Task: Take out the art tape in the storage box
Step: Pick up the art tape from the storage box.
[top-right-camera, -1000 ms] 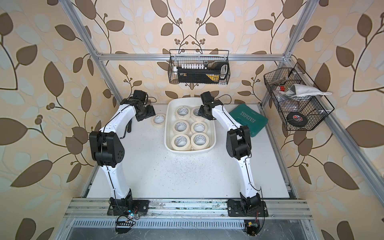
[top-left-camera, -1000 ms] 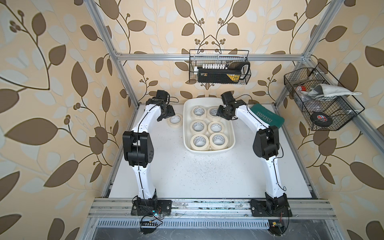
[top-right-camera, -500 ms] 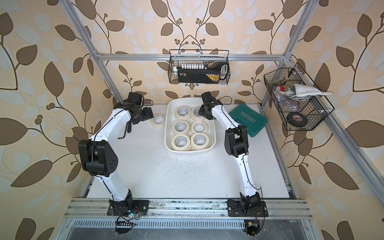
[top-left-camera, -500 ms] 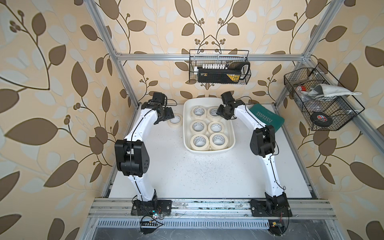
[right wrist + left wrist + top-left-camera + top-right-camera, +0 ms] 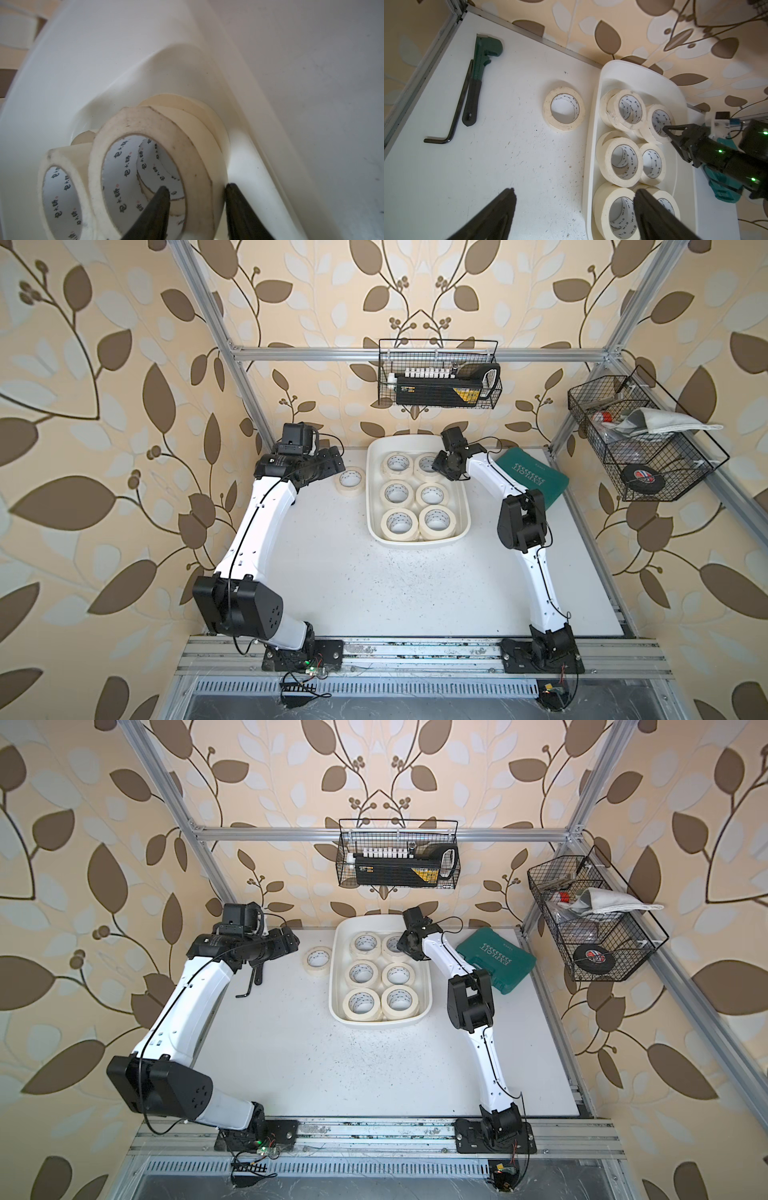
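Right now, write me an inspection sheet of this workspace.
Surface: white speckled tabletop, scuffed.
Job's things: shallow white plastic storage box holds stacked cream masking-tape rolls; one cream roll lies outside it on the table.
Clutter: green pipe wrench, black hex key, teal tool case.
Grippers: left gripper open, empty; right gripper straddles the wall of a boxed roll, grip unclear.
Cables: loose wires at the arm bases.
Surroundings: back black wire basket, side black wire basket, leaf-patterned walls.

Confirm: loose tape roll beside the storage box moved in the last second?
No. The loose tape roll keeps the same gap from the storage box rim in both top views.
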Motion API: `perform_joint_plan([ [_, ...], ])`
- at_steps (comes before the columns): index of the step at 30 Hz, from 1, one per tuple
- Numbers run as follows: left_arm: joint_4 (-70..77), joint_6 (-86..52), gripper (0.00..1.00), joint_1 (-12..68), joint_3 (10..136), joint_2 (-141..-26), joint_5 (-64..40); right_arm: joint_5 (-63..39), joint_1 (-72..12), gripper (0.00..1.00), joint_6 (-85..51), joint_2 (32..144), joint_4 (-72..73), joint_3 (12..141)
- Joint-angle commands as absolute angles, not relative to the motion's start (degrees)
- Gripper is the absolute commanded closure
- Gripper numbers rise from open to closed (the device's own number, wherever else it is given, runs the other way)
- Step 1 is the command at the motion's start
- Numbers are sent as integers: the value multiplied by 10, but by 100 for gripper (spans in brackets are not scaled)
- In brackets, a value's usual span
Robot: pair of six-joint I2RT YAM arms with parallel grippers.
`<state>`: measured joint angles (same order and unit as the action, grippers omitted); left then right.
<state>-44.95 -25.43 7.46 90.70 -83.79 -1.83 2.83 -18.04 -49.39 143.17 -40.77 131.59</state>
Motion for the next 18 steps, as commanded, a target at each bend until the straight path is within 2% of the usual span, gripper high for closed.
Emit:
perform_joint_plan([
  [1,-439,-259,8,72,891,-809,-29,26,-190,56,-513,1451,-398,1311],
  [3,-440,-261,8,72,884,-803,-31,23,-192,61,-512,1450,-397,1308],
  [5,-441,-262,8,72,878,-799,-35,14,-193,71,-505,1445,-390,1302],
  [18,-459,-283,7,72,872,-805,-124,56,-214,95,-428,1317,-349,1187],
])
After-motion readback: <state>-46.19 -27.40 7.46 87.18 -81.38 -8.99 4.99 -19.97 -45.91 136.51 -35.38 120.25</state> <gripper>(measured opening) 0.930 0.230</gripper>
